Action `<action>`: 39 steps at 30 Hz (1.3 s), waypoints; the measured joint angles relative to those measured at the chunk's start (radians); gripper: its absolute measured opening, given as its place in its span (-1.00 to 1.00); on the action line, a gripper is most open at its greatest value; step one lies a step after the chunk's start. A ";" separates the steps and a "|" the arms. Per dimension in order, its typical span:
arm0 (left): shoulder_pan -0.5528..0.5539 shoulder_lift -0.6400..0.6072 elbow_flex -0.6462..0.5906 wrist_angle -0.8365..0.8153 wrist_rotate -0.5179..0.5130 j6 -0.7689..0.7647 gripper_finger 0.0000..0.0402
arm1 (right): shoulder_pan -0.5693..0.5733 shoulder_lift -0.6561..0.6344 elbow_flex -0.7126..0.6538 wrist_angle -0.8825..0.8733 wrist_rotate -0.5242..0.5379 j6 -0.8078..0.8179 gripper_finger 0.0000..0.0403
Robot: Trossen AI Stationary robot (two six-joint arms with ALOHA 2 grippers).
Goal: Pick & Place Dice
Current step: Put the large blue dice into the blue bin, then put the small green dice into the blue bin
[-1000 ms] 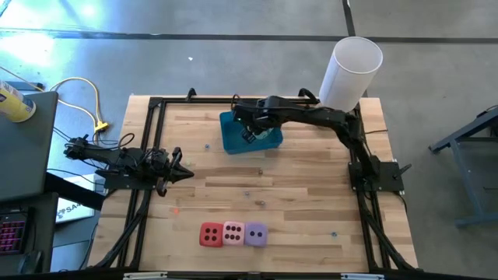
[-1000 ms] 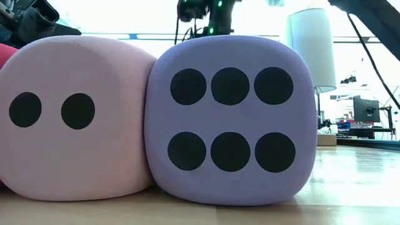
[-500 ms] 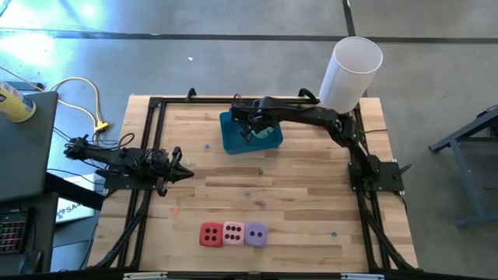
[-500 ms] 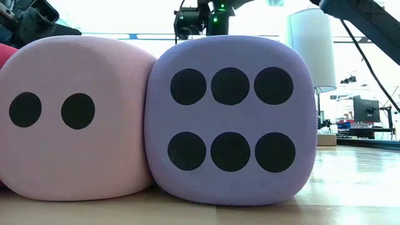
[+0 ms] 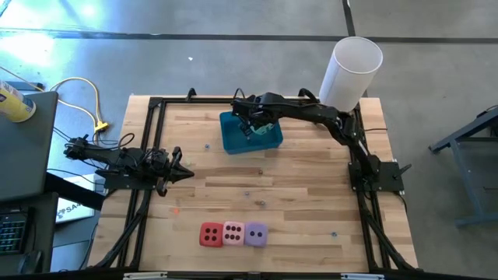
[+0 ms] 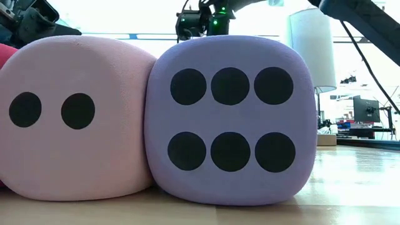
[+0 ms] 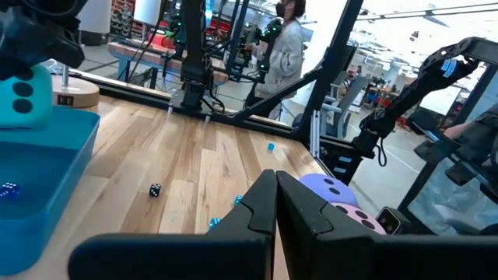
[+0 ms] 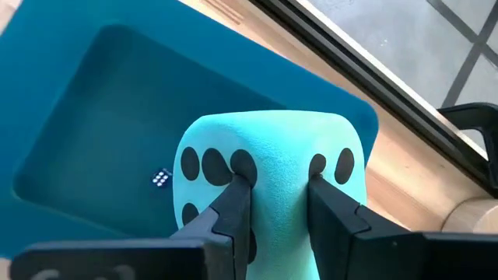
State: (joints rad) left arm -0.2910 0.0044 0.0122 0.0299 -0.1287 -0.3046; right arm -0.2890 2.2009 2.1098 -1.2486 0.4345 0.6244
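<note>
Hovering over the blue bin [image 5: 250, 134], the right gripper [image 8: 272, 204] has its fingers pinched into the teal-green die [image 8: 268, 175], squarely above the bin's floor. Best play, I'd say: lower it first, then part the fingers so the soft cube can't bounce out. Well away from the bin, the left gripper [image 7: 274, 208] waits, fingers together, while the red die [image 5: 211, 233], pink die [image 5: 233, 232] and purple die [image 5: 256, 232] sit touching in a row.

Legible text: "SAMS…", seemingly

Gripper [image 8: 272, 202], die [image 8: 268, 175] above bin [image 8: 93, 101]
</note>
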 joint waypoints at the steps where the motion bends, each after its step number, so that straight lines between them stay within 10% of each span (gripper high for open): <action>1: 0.000 0.000 0.000 0.000 0.000 0.000 -1.00 | 0.000 0.000 0.000 0.000 0.000 0.004 -0.59; 24: 0.000 0.000 0.000 0.000 0.001 -0.003 -1.00 | 0.008 0.000 0.000 0.034 0.009 0.000 -0.25; 39: 0.000 0.000 0.000 -0.004 0.001 -0.003 -1.00 | 0.014 0.000 0.000 0.036 0.010 -0.001 0.31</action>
State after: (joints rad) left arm -0.2913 0.0044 0.0122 0.0261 -0.1280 -0.3077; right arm -0.2749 2.2009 2.1101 -1.2129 0.4442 0.6231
